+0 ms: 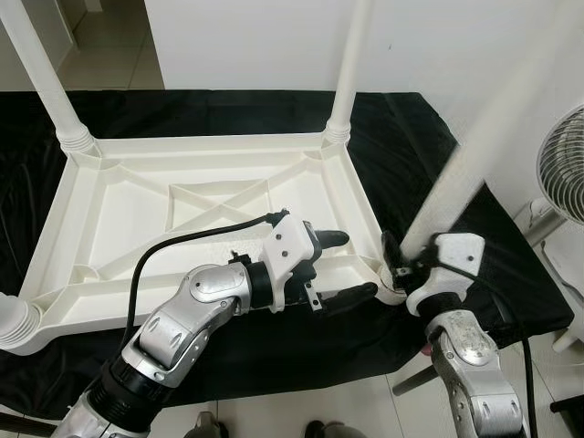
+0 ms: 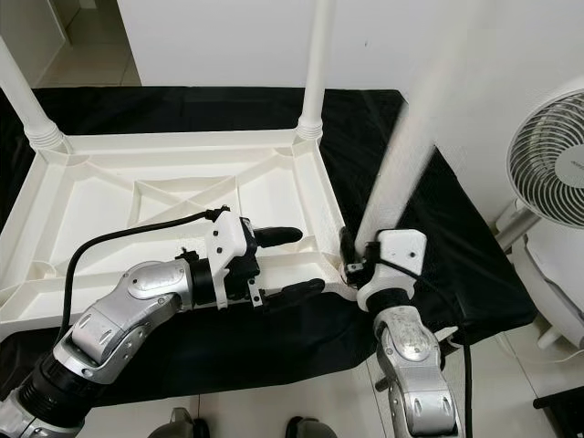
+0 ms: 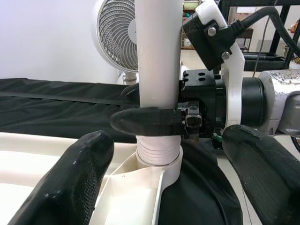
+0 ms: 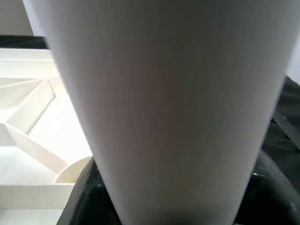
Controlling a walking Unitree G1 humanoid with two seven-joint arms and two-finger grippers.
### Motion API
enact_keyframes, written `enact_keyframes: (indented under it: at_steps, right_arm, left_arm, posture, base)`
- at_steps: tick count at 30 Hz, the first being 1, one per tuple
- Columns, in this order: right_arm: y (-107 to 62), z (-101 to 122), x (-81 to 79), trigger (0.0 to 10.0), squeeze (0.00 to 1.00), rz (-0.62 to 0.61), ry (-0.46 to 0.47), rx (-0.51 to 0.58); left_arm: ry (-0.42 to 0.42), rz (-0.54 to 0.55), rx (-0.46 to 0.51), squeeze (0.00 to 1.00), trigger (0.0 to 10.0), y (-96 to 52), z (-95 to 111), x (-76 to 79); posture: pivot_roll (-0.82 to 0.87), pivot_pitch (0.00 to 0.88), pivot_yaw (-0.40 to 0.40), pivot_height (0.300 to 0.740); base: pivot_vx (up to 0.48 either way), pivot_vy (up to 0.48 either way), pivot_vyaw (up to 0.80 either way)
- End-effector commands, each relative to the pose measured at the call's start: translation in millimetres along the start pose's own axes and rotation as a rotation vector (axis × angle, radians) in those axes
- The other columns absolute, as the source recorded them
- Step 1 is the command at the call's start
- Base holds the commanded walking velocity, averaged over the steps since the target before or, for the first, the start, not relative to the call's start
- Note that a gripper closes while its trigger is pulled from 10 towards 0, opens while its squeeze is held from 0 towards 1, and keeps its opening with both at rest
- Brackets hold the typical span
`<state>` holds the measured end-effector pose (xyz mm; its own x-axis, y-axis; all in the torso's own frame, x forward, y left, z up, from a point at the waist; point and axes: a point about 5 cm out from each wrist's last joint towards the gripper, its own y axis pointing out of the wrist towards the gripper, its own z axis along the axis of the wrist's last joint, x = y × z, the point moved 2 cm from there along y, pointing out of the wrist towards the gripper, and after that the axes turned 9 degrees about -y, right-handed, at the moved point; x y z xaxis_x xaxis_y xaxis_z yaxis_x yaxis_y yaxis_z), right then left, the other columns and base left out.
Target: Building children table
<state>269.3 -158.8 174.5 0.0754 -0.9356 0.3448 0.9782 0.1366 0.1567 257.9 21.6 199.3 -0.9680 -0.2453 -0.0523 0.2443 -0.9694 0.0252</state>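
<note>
A white plastic children's table (image 1: 219, 196) lies upside down on a black cloth. Two legs stand screwed in at its far corners, far left (image 1: 41, 73) and far right (image 1: 351, 64). Another leg end (image 1: 14, 319) shows at the near left corner. At the near right corner, a white leg (image 1: 474, 146) rises with its threaded end (image 3: 158, 152) in the socket. My right gripper (image 1: 401, 260) is shut on this leg just above the threads. My left gripper (image 1: 351, 267) hovers open over the table's near rim, its fingers pointing at that corner.
The black cloth (image 1: 411, 137) covers a low platform whose near edge drops to a tiled floor. A white standing fan (image 1: 561, 164) is close on the right, beside my right arm. A white wall runs behind the table.
</note>
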Motion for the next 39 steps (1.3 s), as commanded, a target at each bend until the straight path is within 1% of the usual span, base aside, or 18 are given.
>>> enact_keyframes:
  at_steps: [1,3,6,7,8,9,10,11,12,15,18,22,23,24,27,29,31,39]
  right_arm:
    - [-3.7,-17.3,-6.1,10.0,0.00,0.041,-0.014,-0.077]
    - [-4.3,-19.2,-6.1,10.0,0.00,0.056,-0.027,-0.082]
    - [-5.1,-22.7,-3.9,10.0,0.00,0.055,-0.018,-0.099]
    - [-5.2,-24.1,-2.3,10.0,0.00,0.049,-0.007,-0.104]
    - [-5.7,-25.6,-0.6,10.0,0.00,0.036,0.026,-0.110]
    - [-5.7,-25.6,-0.6,10.0,0.00,0.036,0.026,-0.110]
    - [-6.7,-27.3,1.4,10.0,0.00,0.016,0.085,-0.114]
    - [-9.4,-30.3,4.1,10.0,0.00,-0.020,0.190,-0.120]
    - [-9.4,-30.3,4.1,10.0,0.00,-0.020,0.190,-0.120]
    - [-13.6,-32.5,6.1,10.0,0.00,-0.057,0.265,-0.114]
    - [-19.3,-28.1,9.2,10.0,0.00,-0.117,0.324,-0.058]
    - [-21.3,-27.6,8.3,10.0,0.00,-0.123,0.335,-0.052]
    - [-21.3,-26.8,6.8,10.0,0.00,-0.115,0.302,-0.047]
    - [-21.3,-26.8,6.8,10.0,0.00,-0.115,0.302,-0.047]
    - [-21.7,-25.6,4.7,10.0,0.00,-0.103,0.255,-0.038]
    - [-20.0,-28.3,5.4,10.0,0.00,-0.105,0.272,-0.059]
    - [-13.3,-38.2,6.9,10.0,0.00,-0.097,0.253,-0.154]
    - [-7.7,-37.0,6.0,10.0,0.00,-0.057,0.248,-0.155]
  left_arm:
    - [0.004,-0.023,-0.007,0.00,10.0,0.0,2.1,1.8]
    - [0.002,-0.018,-0.009,0.00,10.0,-0.5,2.3,1.4]
    - [-0.003,-0.017,-0.008,0.00,10.0,-1.5,2.6,1.4]
    - [0.001,-0.015,-0.009,0.00,10.0,-1.8,2.9,1.2]
    - [0.003,-0.014,-0.010,0.00,10.0,-1.9,3.2,1.0]
    - [0.003,-0.014,-0.010,0.00,10.0,-1.9,3.2,1.0]
    - [0.003,-0.012,-0.009,0.00,10.0,-1.8,3.5,0.6]
    - [0.009,-0.011,-0.011,0.00,10.0,-1.8,3.7,0.2]
    - [0.009,-0.011,-0.011,0.00,10.0,-1.8,3.7,0.2]
    - [0.005,-0.011,-0.010,0.00,10.0,-2.3,3.9,0.6]
    - [0.011,-0.012,-0.015,0.00,10.0,-2.2,3.7,0.6]
    - [0.008,-0.012,-0.013,0.00,10.0,-2.1,4.2,0.8]
    - [0.005,-0.014,-0.014,0.00,10.0,-2.1,4.1,1.0]
    - [0.005,-0.014,-0.014,0.00,10.0,-2.1,4.1,1.0]
    - [0.003,-0.017,-0.016,0.00,10.0,-2.0,3.7,1.7]
    - [0.004,-0.016,-0.018,0.00,10.0,-2.1,3.6,1.4]
    - [0.004,-0.012,-0.020,0.00,10.0,-2.8,3.5,0.3]
    - [0.003,-0.009,-0.018,0.00,10.0,-3.3,4.5,-0.2]
  posture:
    - [0.01,0.133,-0.033,0.740]
    - [0.01,0.133,-0.033,0.740]
    - [0.01,0.138,-0.034,0.740]
    - [0.01,0.138,-0.034,0.740]
    - [0.01,0.141,-0.033,0.740]
    - [0.01,0.141,-0.033,0.740]
    - [0.01,0.141,-0.033,0.740]
    - [0.02,0.142,-0.033,0.740]
    - [0.02,0.142,-0.033,0.740]
    - [0.01,0.145,-0.033,0.740]
    - [0.01,0.147,-0.029,0.740]
    - [0.01,0.147,-0.029,0.740]
    - [0.01,0.149,-0.024,0.740]
    - [0.01,0.149,-0.024,0.740]
    - [0.01,0.149,-0.023,0.740]
    - [0.01,0.150,-0.024,0.740]
    - [0.01,0.149,-0.023,0.740]
    - [0.02,0.149,-0.027,0.740]
  base:
    - [0.000,0.000,0.00]
    - [0.000,0.000,0.00]
    - [0.000,0.000,0.00]
    - [0.000,0.000,0.00]
    - [0.000,0.000,0.00]
    - [0.000,0.000,0.00]
    - [0.000,0.000,0.00]
    - [0.000,0.000,0.00]
    - [0.000,0.000,0.00]
    - [0.000,0.000,0.00]
    - [0.000,0.000,0.00]
    - [0.000,0.000,0.00]
    - [0.000,0.000,0.00]
    - [0.000,0.000,0.00]
    - [0.000,0.000,0.00]
    - [0.000,0.000,0.00]
    - [0.000,0.000,0.00]
    - [0.000,0.000,0.00]
